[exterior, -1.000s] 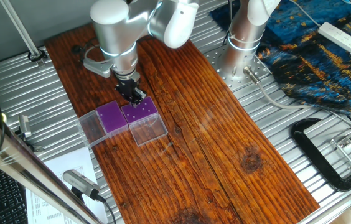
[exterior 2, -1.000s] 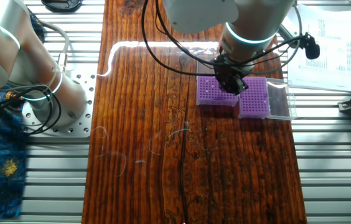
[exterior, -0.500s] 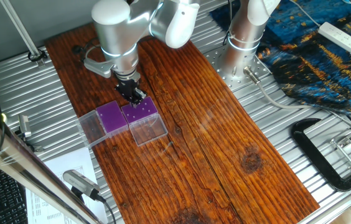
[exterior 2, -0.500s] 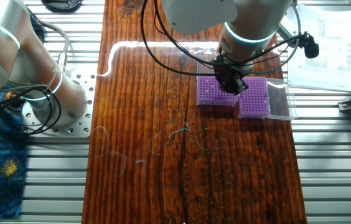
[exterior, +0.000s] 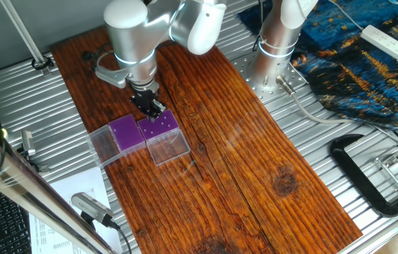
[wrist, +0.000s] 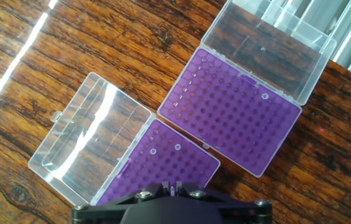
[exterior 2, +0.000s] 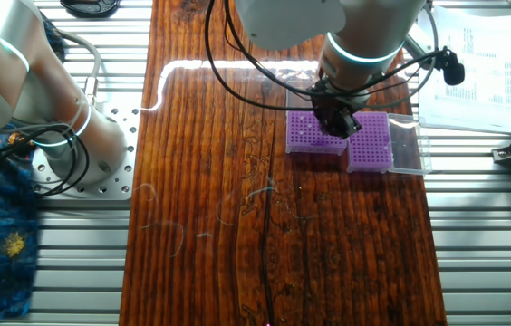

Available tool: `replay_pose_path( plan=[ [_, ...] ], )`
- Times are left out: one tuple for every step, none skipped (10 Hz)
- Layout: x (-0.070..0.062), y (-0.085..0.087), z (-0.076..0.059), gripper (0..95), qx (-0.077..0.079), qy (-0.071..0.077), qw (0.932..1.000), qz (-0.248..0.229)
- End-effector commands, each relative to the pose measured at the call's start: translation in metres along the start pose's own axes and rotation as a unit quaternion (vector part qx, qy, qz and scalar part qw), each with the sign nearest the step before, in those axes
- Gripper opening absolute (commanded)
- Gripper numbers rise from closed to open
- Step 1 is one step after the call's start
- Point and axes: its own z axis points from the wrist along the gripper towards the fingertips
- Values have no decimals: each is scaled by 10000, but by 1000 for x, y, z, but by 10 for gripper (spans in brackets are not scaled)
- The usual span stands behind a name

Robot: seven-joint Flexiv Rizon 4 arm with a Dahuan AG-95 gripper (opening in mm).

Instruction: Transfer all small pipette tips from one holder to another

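Note:
Two purple holders with open clear lids sit side by side on the wooden board. In the hand view the near holder (wrist: 175, 163) carries two small pipette tips (wrist: 152, 151) and the far holder (wrist: 234, 118) carries one (wrist: 264, 96). My gripper (wrist: 171, 185) hovers over the near holder's edge, its fingers closed on a tiny pale tip. In one fixed view the gripper (exterior: 154, 108) stands over the right holder (exterior: 160, 127), beside the left holder (exterior: 127, 132). In the other fixed view the gripper (exterior 2: 335, 122) covers part of one holder (exterior 2: 310, 136).
The open lids (exterior: 169, 148) (exterior: 103, 142) lie flat, one to the left of its holder, the other in front of its holder. The arm's base (exterior: 276, 49), a blue cloth (exterior: 358, 67), a power strip (exterior: 386, 41) and a black clamp (exterior: 368, 180) are to the right. Papers (exterior: 72, 204) lie at the front left.

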Motion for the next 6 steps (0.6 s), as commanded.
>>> replay_pose_path(
  plan=[
    [0, -1, 1, 0, 5, -8, 10000, -3],
    [0, -1, 2, 0, -2, -12, 10000, -7],
    [0, 0, 2, 0, -15, -16, 10000, -6],
    [0, 0, 2, 190, -30, -11, 10000, -2],
    [0, 0, 2, 190, -38, 1, 10000, -4],
    [0, 0, 2, 190, -51, 41, 10000, 4]
  ],
)
